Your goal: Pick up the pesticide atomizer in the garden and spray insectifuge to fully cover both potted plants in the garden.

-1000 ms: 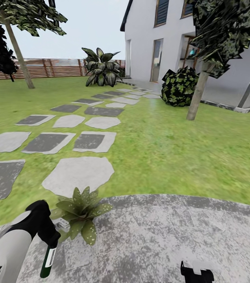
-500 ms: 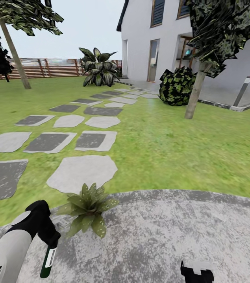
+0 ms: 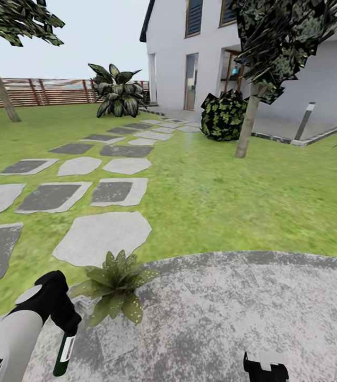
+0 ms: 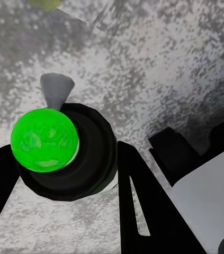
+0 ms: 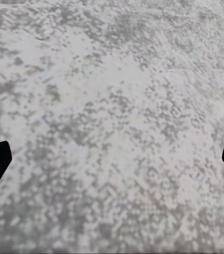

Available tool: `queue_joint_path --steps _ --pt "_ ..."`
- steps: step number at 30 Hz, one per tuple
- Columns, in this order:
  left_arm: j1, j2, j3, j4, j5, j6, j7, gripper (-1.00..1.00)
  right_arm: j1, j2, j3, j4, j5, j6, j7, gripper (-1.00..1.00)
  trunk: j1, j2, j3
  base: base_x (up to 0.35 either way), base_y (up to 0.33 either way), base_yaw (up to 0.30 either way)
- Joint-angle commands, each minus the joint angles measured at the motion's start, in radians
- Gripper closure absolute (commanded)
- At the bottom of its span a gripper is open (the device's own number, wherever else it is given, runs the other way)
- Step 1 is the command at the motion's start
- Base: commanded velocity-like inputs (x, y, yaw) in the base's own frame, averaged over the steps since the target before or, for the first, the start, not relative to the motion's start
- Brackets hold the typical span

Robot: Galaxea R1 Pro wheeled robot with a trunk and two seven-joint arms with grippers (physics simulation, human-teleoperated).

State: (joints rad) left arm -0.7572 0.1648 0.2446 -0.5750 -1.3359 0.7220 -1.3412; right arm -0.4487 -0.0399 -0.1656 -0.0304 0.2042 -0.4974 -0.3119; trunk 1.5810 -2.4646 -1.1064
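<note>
In the head view my left gripper [image 3: 66, 321] is shut on the pesticide atomizer [image 3: 63, 351], a slim dark-green bottle with a white label that hangs below the fingers at the lower left. The left wrist view looks along the atomizer [image 4: 64, 159], whose bright green round end faces the camera between the black fingers [image 4: 138, 206]. A potted plant [image 3: 116, 286], a low rosette of pointed green leaves, stands just right of that gripper at the paving's edge. My right gripper [image 3: 265, 369] is low at the bottom edge, open [image 5: 112, 159] over bare paving.
Grey mottled paving [image 3: 232, 318] curves across the foreground, with lawn [image 3: 232, 201] and stepping stones [image 3: 102, 236] beyond. A thin tree trunk [image 3: 247, 127], a dark bush [image 3: 223, 115], the white house [image 3: 189, 53] and a slatted fence [image 3: 46, 91] stand farther off.
The whole picture has slid left, so the camera has turned to the right. Both arms and the held atomizer sit at the same place in the picture.
</note>
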Motion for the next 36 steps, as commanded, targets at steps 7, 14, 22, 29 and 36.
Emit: queue_joint_path --steps 7,14,22,29,36 --pt "-0.001 -0.001 0.004 -0.002 -0.012 0.012 -0.004 1.0 -0.001 -0.001 -0.008 0.002 0.011 -0.003 -0.003 -1.0 0.0 0.0 -0.001 -0.128 0.067 -0.012" --pt "-0.001 -0.001 0.005 -0.002 -0.014 0.013 -0.006 1.0 -0.001 0.001 -0.008 0.0 0.011 -0.003 -0.003 -1.0 0.0 0.0 -0.001 -0.039 0.225 0.0" --pt "0.0 0.004 0.007 -0.002 -0.013 0.013 -0.004 1.0 -0.001 0.002 -0.008 0.0 0.01 -0.003 -0.003 -1.0 0.0 0.0 0.001 -0.177 0.007 -0.239" --pt "-0.001 0.002 0.006 -0.002 -0.012 0.014 -0.005 1.0 -0.001 0.003 -0.008 -0.002 0.008 -0.003 -0.004 -1.0 0.0 0.0 0.001 -0.185 0.218 -0.054" --pt "-0.001 0.0 0.003 -0.002 -0.012 0.014 -0.004 1.0 -0.001 0.002 -0.009 0.0 0.009 -0.003 -0.003 -1.0 0.0 0.0 0.001 0.079 0.134 -0.063"
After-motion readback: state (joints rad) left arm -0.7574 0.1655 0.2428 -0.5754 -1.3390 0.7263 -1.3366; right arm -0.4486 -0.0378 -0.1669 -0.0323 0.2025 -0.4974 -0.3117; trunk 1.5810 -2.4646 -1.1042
